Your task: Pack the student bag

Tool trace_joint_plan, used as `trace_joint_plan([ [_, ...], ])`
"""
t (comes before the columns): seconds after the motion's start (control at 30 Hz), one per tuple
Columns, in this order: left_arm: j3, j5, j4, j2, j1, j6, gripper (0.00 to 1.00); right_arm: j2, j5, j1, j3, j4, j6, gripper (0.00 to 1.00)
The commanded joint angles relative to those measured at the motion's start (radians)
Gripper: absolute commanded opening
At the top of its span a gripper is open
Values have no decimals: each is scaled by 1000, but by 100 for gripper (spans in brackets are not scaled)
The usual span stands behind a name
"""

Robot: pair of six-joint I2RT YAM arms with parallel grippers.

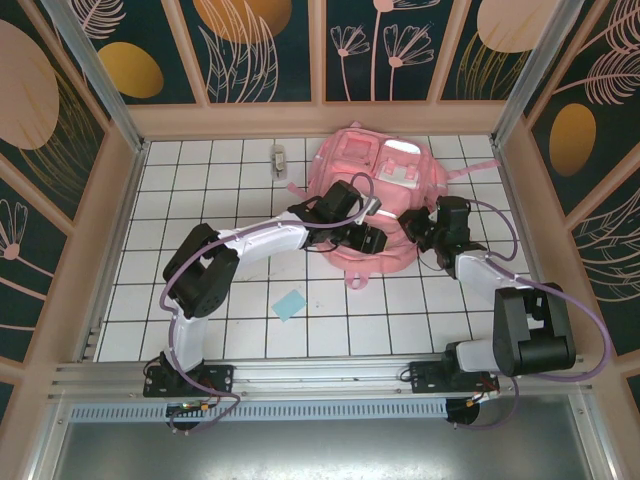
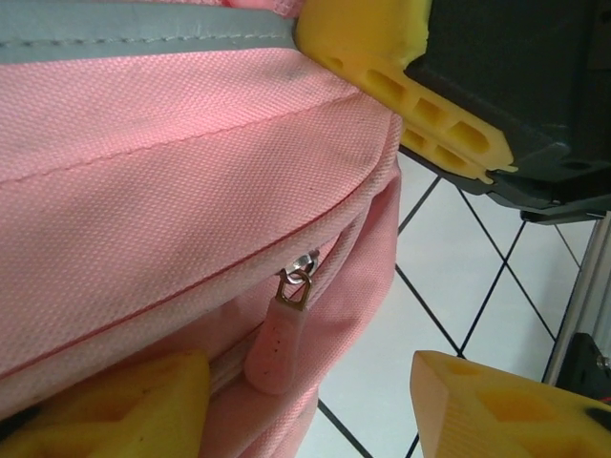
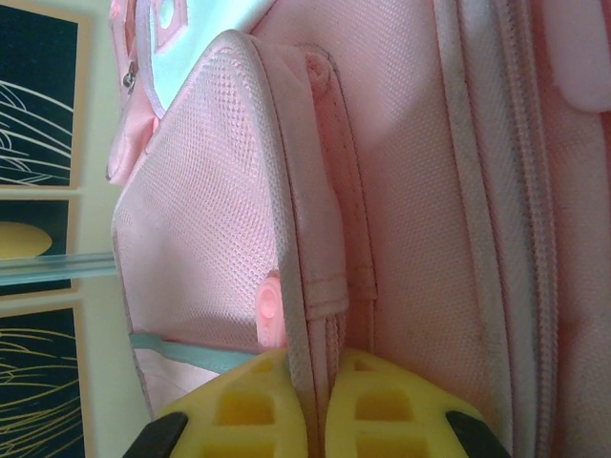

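1. We find the student bag lying at the far side of the white tiled table, right of centre, with its glossy front pockets facing up and a pink strap trailing towards the right wall.
2. Both arms reach in to the near edge of the bag. The left gripper is at the bag's near middle and the right gripper is at its near right side, the two close together.
3. Left wrist view: the left gripper stands with its yellow fingers well apart and nothing clamped between them. A pink zipper pull hangs from a metal slider in the gap, just beside one finger. We cannot tell whether it touches that finger.
4. The same view shows the pink woven fabric of the bag, a grey reflective stripe along the top and a closed zip line running down to the slider.
5. Right wrist view: the right gripper has its jaws drawn narrow, pinching a piped fabric edge of the bag beside a mesh side pocket.
6. Elsewhere on the table, a small pale blue square lies near the centre, well apart from the bag. A small pale object sits near the back edge, to the left of the bag. It is too small for us to identify.
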Motion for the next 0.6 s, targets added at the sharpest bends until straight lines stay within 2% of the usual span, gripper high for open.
trace_joint_plan([
  [0.0, 65, -130, -82, 23, -5, 60, 58, -34, -14, 22, 44, 26, 4, 0],
  [0.1, 123, -270, -173, 73, -23, 110, 57, -29, -22, 35, 48, 40, 19, 0],
  [0.2, 165, -359, -237, 118, -29, 127, 55, -30, -20, 47, 59, 34, 21, 0],
  [0.4, 238, -476, -307, 188, -53, 156, 52, -35, -25, 60, 68, 49, 40, 0],
  [0.47, 250, -524, -320, 203, -55, 145, 45, -38, -23, 62, 72, 44, 38, 0],
  [0.57, 235, -539, -297, 187, -56, 126, 18, -44, -13, 60, 76, 28, 24, 0],
])
